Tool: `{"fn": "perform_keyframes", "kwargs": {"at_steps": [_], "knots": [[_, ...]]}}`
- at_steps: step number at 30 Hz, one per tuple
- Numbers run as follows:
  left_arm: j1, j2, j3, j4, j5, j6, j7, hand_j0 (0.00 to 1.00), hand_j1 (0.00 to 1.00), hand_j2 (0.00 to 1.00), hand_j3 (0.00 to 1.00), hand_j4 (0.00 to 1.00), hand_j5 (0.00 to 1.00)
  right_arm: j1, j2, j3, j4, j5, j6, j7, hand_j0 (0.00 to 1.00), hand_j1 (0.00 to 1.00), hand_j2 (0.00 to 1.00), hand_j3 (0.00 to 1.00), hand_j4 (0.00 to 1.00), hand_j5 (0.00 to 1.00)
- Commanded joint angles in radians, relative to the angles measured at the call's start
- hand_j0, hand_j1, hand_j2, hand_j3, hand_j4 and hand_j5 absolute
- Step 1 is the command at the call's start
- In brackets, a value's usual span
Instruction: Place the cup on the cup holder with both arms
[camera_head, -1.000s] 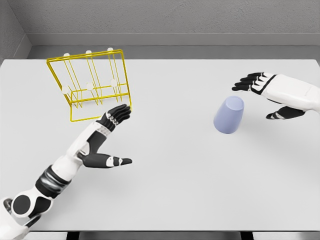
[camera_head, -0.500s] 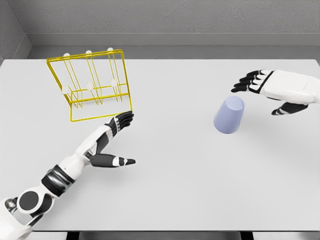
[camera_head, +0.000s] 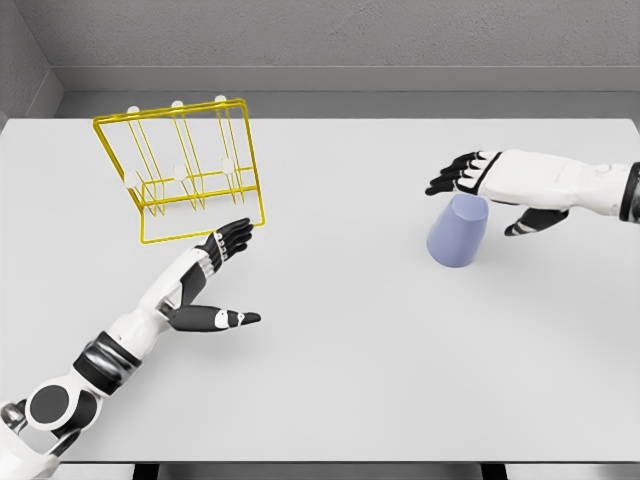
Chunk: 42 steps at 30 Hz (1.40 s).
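White table (camera_head: 340, 380) under grey walls.
Left hand (camera_head: 200, 285) spread wide beside yellow wire cup holder (camera_head: 185, 170); right hand (camera_head: 490, 185) open over lavender cup (camera_head: 458, 232).

2 white arms — black joints; left hand (camera_head: 196, 288), right hand (camera_head: 497, 185) black-fingered.

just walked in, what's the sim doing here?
Two-armed humanoid at a white table. The right hand reaches with fingers spread over a lavender cup, right above its top; no grasp visible yet, and the cup sits on the table. The left hand lies open just in front of the yellow wire cup holder, not gripping it. The holder stands at the table's far left, well apart from the cup.
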Motion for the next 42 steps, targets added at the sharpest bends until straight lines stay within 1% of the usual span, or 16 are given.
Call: {"fn": "perform_keyframes", "kwargs": {"at_steps": [1,2,4,8,10,12,15,22,26,27,29,38,42], "knots": [[0.003,0.000,0.000,-0.002,0.002,0.000,0.001,1.00,1.00,1.00,1.00,1.00,1.00,0.000,0.005,0.023,0.026,0.004,0.002,0.018,1.00,1.00,1.00,1.00,1.00,1.00],[0.011,-0.002,0.001,-0.002,0.002,0.000,0.002,1.00,1.00,1.00,1.00,1.00,1.00,0.000,0.006,0.040,0.029,0.021,0.002,0.021,1.00,1.00,1.00,1.00,1.00,1.00],[0.012,-0.005,0.000,-0.002,0.002,0.000,0.002,1.00,1.00,1.00,1.00,1.00,1.00,-0.014,0.006,0.035,0.058,0.034,0.002,0.021,1.00,1.00,1.00,1.00,1.00,1.00],[0.012,-0.005,0.001,-0.008,0.002,0.000,0.002,1.00,1.00,1.00,1.00,1.00,1.00,-0.032,0.009,0.026,0.058,0.029,0.002,0.013,1.00,1.00,1.00,1.00,1.00,1.00],[0.014,-0.011,0.001,-0.008,0.002,-0.002,0.002,1.00,1.00,1.00,1.00,1.00,1.00,-0.034,0.024,0.027,0.066,0.029,0.002,0.013,1.00,1.00,1.00,1.00,1.00,1.00],[0.026,-0.023,0.003,-0.008,0.002,-0.002,0.004,1.00,1.00,1.00,1.00,1.00,1.00,-0.034,0.049,0.030,0.106,0.031,0.002,0.018,1.00,1.00,1.00,1.00,1.00,1.00],[0.040,-0.025,0.021,-0.008,0.003,-0.002,0.005,1.00,1.00,1.00,1.00,1.00,1.00,-0.032,0.051,0.034,0.106,0.023,0.002,0.007,1.00,1.00,1.00,1.00,1.00,1.00],[0.041,-0.028,0.023,-0.010,0.003,0.000,0.004,1.00,1.00,1.00,1.00,1.00,1.00,-0.026,0.052,0.035,0.135,-0.002,0.002,-0.002,1.00,1.00,1.00,1.00,1.00,1.00],[0.044,-0.030,0.032,-0.010,0.003,0.015,0.002,1.00,1.00,1.00,1.00,1.00,1.00,-0.025,0.055,0.037,0.137,-0.011,0.002,-0.004,1.00,1.00,1.00,1.00,1.00,1.00],[0.058,-0.030,0.043,-0.010,0.003,0.015,0.004,1.00,1.00,1.00,1.00,1.00,1.00,-0.023,0.057,0.041,0.137,-0.023,0.002,-0.004,1.00,1.00,1.00,1.00,1.00,1.00],[0.063,-0.030,0.052,-0.010,0.003,0.015,0.004,1.00,1.00,1.00,1.00,1.00,1.00,-0.023,0.075,0.049,0.137,-0.028,0.002,-0.027,1.00,1.00,1.00,1.00,1.00,1.00],[0.069,-0.033,0.052,-0.010,0.003,0.015,0.005,1.00,1.00,1.00,1.00,1.00,1.00,-0.018,0.075,0.049,0.135,-0.026,0.002,-0.030,1.00,1.00,1.00,1.00,1.00,1.00],[0.071,-0.034,0.052,-0.010,0.003,0.015,0.005,1.00,1.00,1.00,1.00,1.00,1.00,-0.006,0.074,0.049,0.135,-0.023,0.002,-0.028,1.00,1.00,1.00,1.00,1.00,1.00]]}}
